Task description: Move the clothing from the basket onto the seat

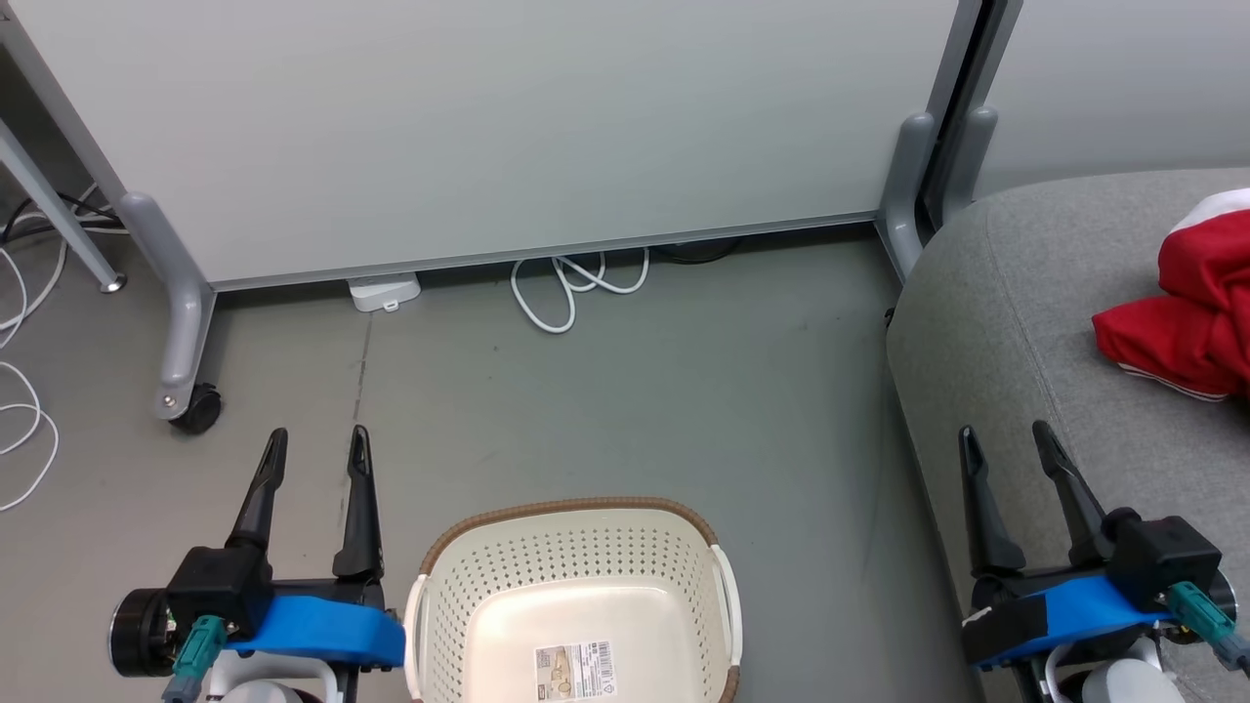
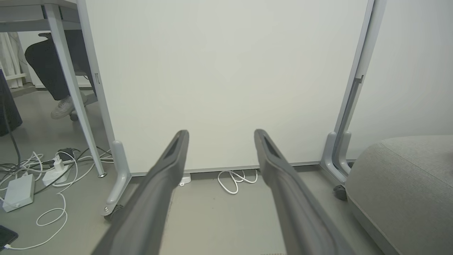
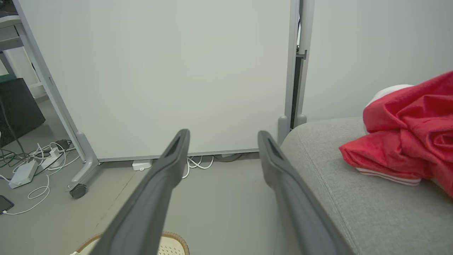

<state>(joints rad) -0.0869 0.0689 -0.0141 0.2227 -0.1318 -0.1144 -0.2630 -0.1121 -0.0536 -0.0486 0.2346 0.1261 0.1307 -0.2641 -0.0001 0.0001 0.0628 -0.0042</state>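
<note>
To the right of the basket [image 1: 576,509], the red clothing [image 1: 1182,322] was seen lying on the grey seat [image 1: 996,322], while the left gripper [image 1: 319,433] was held just left of the basket and the right gripper [image 1: 1004,430] well to its right, both with fingers spread wide.

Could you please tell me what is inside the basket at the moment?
Inside the basket a label sticker lies on the bare cream floor; no garments show there. Its nearest part is cut off by the picture's edge. The red clothing lies on the grey seat.
</note>
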